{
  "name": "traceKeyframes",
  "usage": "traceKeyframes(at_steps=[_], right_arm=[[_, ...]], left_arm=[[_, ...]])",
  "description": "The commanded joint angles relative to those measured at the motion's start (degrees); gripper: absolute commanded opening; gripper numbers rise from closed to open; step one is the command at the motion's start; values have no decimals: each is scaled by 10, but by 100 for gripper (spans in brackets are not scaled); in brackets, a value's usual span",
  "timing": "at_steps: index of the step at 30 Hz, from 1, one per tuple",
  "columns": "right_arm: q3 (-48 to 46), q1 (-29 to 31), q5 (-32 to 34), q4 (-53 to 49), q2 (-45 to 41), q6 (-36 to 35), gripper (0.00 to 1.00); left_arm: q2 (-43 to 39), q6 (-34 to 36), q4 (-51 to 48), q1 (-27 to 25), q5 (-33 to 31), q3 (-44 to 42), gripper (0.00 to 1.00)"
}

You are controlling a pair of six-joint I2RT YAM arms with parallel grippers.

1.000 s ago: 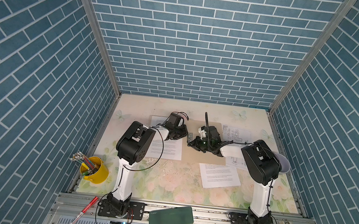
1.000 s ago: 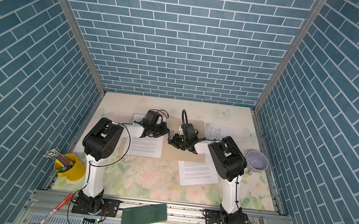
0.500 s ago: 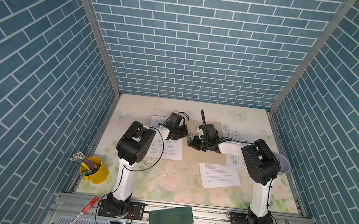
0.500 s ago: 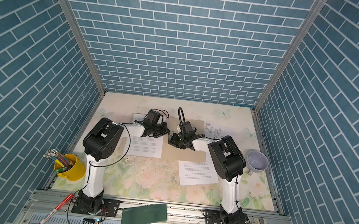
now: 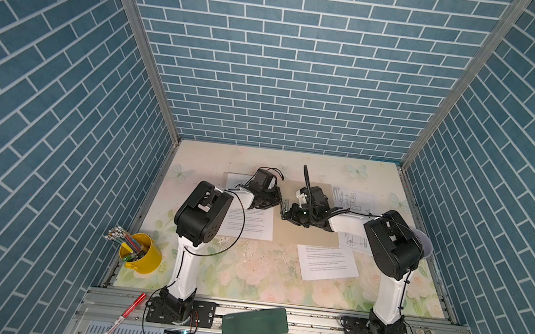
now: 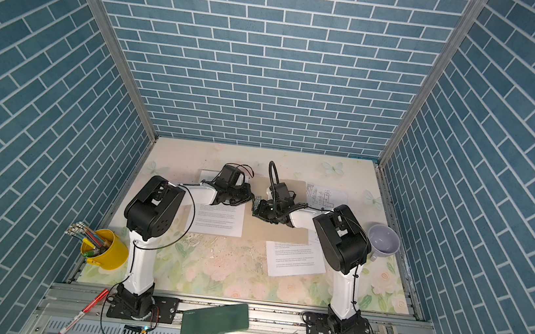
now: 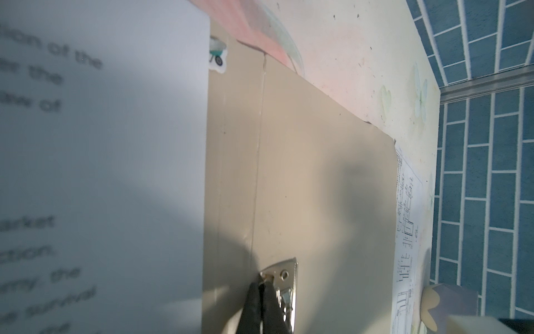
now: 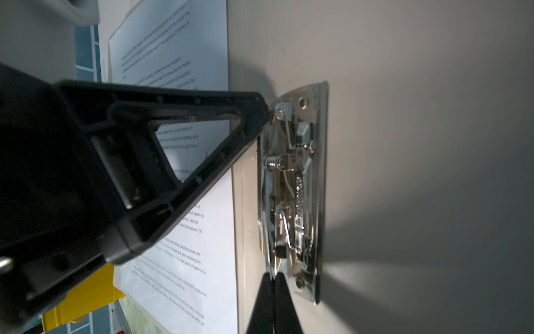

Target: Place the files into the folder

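The tan folder (image 5: 303,235) (image 6: 272,233) lies open mid-table, with a metal clip (image 5: 284,207) (image 8: 297,188) along its spine. One printed sheet (image 5: 249,224) (image 7: 115,159) of the files rests on its left half. A diagram sheet (image 5: 355,198) sticks out from under the right edge, and another text sheet (image 5: 327,263) lies on the table in front. My left gripper (image 7: 263,282) is shut, tips touching the clip's far end (image 7: 286,277). Shut as well, my right gripper (image 8: 273,277) meets the clip's near end. Whether either pinches metal is unclear.
A lavender cup (image 6: 384,239) stands at the right edge behind the right arm. A yellow cup of pencils (image 5: 141,253) is at the front left. On the front rail lie a dark green case (image 5: 254,324) and a red marker (image 5: 123,316).
The right gripper has shifted slightly right, still at the clip's near end, and its wrist has turned a little. The left arm has held still.
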Motion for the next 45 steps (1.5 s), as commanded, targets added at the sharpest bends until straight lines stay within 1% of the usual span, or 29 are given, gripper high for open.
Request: traceKeyframes(at_steps=[1, 8, 12, 18, 24, 28, 30, 32, 35, 39, 41, 42, 44, 45], right_arm=[[-29, -1, -1, -63, -4, -2, 0], [-10, 0, -23, -52, -6, 8, 0], [-9, 1, -41, -21, -5, 18, 0], [13, 5, -50, -9, -6, 25, 0], [14, 4, -58, 10, -5, 41, 0], [-2, 4, -47, 47, -22, 58, 11], [-7, 3, -44, 63, -32, 59, 17], [-15, 1, -36, 80, -47, 59, 22], [-32, -2, -3, 81, -70, 46, 23], [-78, -8, 56, 68, -114, 12, 29], [-109, -15, 76, 73, -136, 4, 32], [-126, -20, 83, 82, -146, 2, 36], [-150, -29, 95, 82, -159, -3, 37], [-153, -35, 102, 65, -160, -5, 37]], left_arm=[[20, 23, -55, 0, -20, -3, 6], [15, 21, -53, 0, -18, -5, 6], [9, 15, -45, 0, -15, -10, 6], [0, 3, -21, 0, -7, -24, 6], [-12, 8, -23, 1, -4, -22, 7], [-12, 8, -19, 1, 3, -19, 8], [-12, 9, -16, 0, 6, -19, 9], [-12, 9, -12, 0, 9, -20, 10], [-12, 10, -10, 1, 13, -20, 10], [-14, 8, -4, 0, 16, -23, 11], [-15, 8, -5, 1, 17, -23, 11], [-15, 7, -5, 1, 17, -24, 11], [-18, 6, -5, 1, 15, -26, 13], [-19, 4, -4, 1, 14, -25, 14]])
